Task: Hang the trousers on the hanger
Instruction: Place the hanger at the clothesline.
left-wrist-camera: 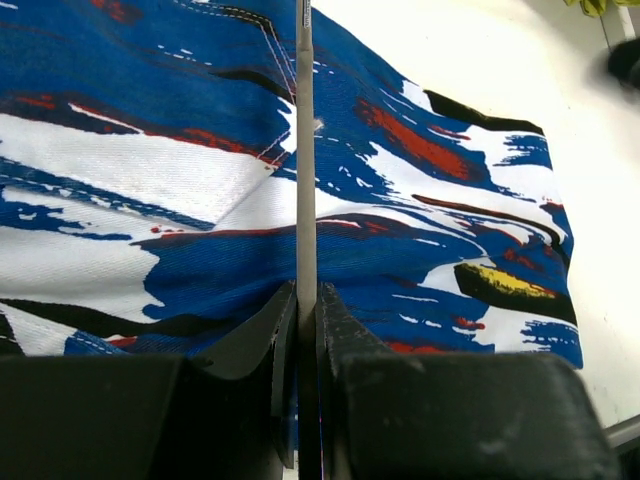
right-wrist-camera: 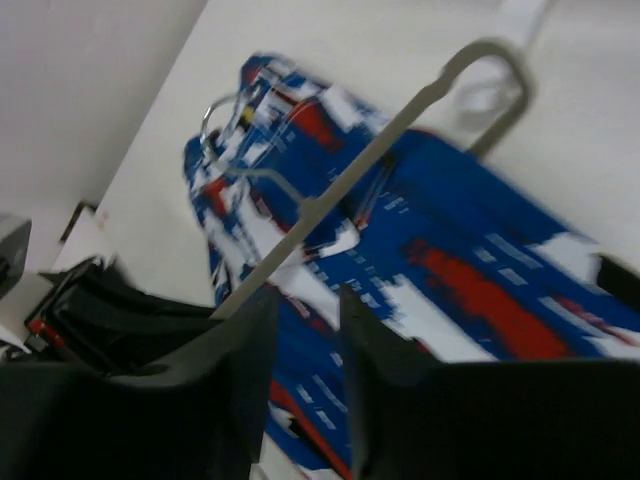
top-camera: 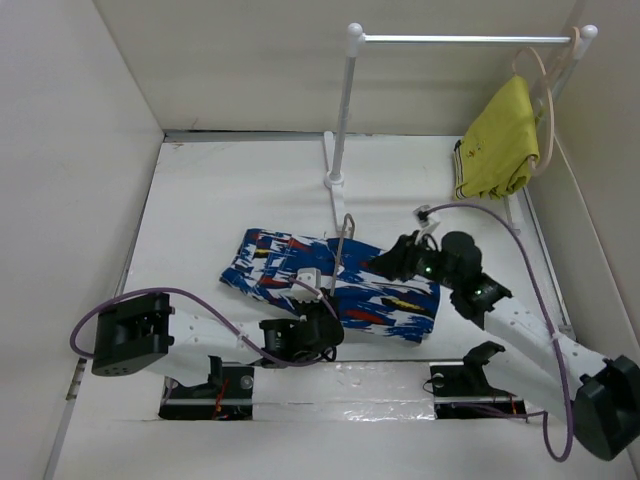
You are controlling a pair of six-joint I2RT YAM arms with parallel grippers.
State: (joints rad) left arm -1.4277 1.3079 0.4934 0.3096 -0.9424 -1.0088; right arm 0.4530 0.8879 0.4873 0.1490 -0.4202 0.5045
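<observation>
Trousers [top-camera: 370, 295] lie flat and folded mid-bench, nearer the near edge than the back wall. Soft woven cloth, bold blue/white print w/ red, yellow and black dashes, stitched seams showing in the L wrist view.

Hanger [top-camera: 342, 245] stands over them, hook toward the left. It is thin grey rod, triangular, and edge-on it reads as a single line. Can't tell whether any cloth is through it yet, so the task looks unfinished.

L gripper [left-wrist-camera: 306, 300] is clamped on the hanger's lower part, jaws tight to the rod. R gripper [right-wrist-camera: 308, 300] hangs just right of the hanger above the cloth, jaws apart, nothing between them.

Risks:
- The slim rod could twist or slip in the L claw if the R one tugs the cloth sideways.
- Limp fabric may bunch, or slide off a smooth bar.
- The R claw could catch only the top layer, or nip the hanger instead.

Further out are the white bench [top-camera: 200, 200], a white rail stand [top-camera: 340, 110] at the back, and a yellow garment [top-camera: 500, 140] hung at the far-right corner.
</observation>
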